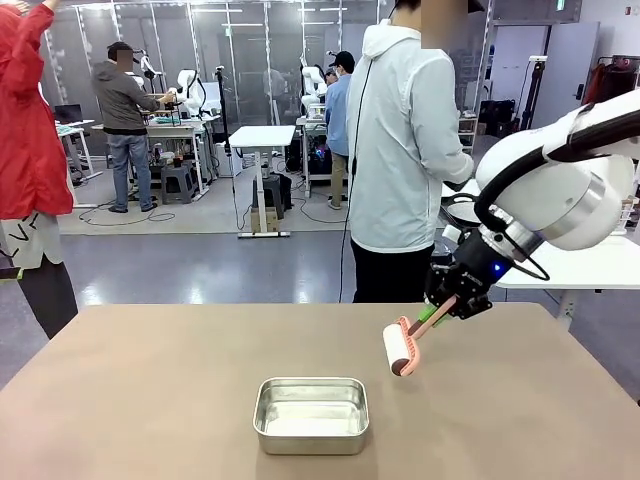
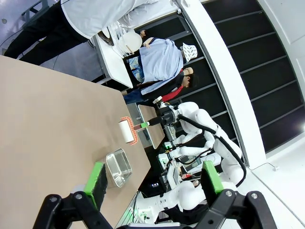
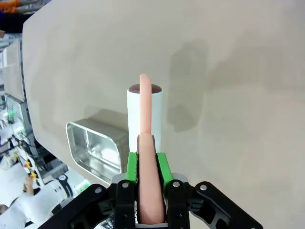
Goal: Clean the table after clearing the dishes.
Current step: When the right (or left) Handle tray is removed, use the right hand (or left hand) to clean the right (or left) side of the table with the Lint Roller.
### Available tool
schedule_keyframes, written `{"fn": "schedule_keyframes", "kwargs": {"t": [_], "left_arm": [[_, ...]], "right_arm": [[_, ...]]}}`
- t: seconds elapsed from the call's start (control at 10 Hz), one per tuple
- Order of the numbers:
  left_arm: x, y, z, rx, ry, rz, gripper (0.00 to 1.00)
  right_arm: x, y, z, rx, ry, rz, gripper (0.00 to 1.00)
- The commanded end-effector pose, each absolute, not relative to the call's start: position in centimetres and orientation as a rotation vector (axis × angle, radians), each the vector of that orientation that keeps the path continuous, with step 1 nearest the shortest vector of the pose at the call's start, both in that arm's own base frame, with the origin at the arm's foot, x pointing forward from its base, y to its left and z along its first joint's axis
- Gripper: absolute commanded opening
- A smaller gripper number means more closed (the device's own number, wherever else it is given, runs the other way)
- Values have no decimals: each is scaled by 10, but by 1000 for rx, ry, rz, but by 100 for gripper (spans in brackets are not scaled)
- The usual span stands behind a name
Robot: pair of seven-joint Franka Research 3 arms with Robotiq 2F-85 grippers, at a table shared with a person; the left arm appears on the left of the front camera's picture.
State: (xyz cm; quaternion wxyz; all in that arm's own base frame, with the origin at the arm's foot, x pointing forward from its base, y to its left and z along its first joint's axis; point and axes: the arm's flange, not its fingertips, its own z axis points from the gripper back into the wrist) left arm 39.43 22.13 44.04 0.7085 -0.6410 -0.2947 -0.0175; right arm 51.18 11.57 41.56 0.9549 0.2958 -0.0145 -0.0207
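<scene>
My right gripper [image 1: 441,309] [image 3: 146,164] is shut on the pink handle of a lint roller [image 1: 398,350] [image 3: 134,114]. Its white roll points down and left over the taupe table [image 1: 150,400] [image 3: 228,95], to the right of centre, with its shadow falling a little apart from it. The left wrist view has the roller [image 2: 127,131] near the table's far edge [image 2: 47,119]. My left gripper [image 2: 153,176] hangs high above the table, open, with nothing between its green pads [image 2: 97,174]. White plates [image 2: 125,40] stand in a rack on a white side table.
A small rectangular steel pan [image 1: 311,415] [image 2: 118,167] [image 3: 93,148] sits near the front middle of the table, left of the roller. A person in a white jacket [image 1: 405,150] stands at the far edge, turned toward the white side table [image 1: 590,265] at the right.
</scene>
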Motion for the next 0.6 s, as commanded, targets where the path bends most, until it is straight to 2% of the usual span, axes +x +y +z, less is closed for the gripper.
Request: {"fn": "schedule_keyframes", "kwargs": {"t": [0.0, 0.5], "left_arm": [[390, 221, 442, -1422, -655, -39, 100], [390, 221, 442, -1422, -655, -39, 100]], "right_arm": [[530, 113, 404, 670, -17, -104, 21], [538, 94, 356, 714, 34, -123, 21]]}}
